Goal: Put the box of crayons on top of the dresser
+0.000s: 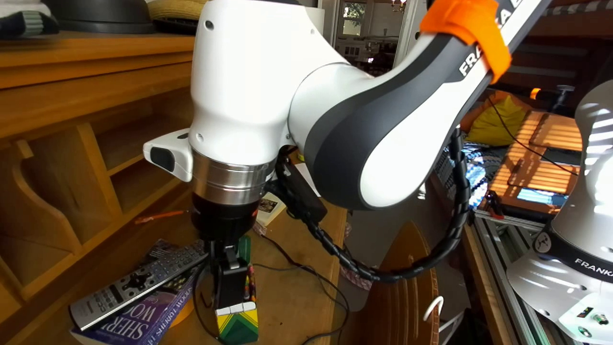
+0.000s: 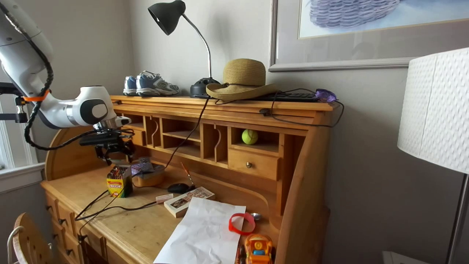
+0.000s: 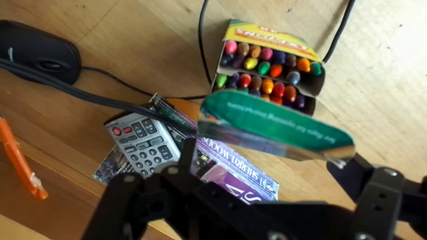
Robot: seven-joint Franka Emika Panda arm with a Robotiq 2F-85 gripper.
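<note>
In an exterior view, a wooden chair (image 2: 25, 229) stood at the lower left, and above it the robot arm (image 2: 62, 111) hung over the bench (image 2: 143, 227), the flat lower surface of the dresser (image 2: 311, 157). The jaws pointed down, tips spread well apart, above the box of crayons (image 2: 116, 183), which stood upright on the bench with its lid open. In the wrist view its raised green flap (image 3: 277, 120) showed between the two fingertips (image 3: 188, 155); whether it touched either could not be told. Just right of the box lay a purple book (image 3: 238, 173) with a grey remote (image 3: 150, 146) across it, and higher, on the dresser's top, sat sneakers (image 2: 152, 86). Farther right came a black mouse (image 2: 178, 188), a desk lamp (image 2: 202, 88), white paper (image 2: 201, 234), a straw hat (image 2: 243, 75), a red ring (image 2: 238, 231) partly over the paper, a tennis ball (image 2: 250, 136) in a cubbyhole, an orange toy car (image 2: 258, 244) and, at the edge, a white lampshade (image 2: 436, 113).
</note>
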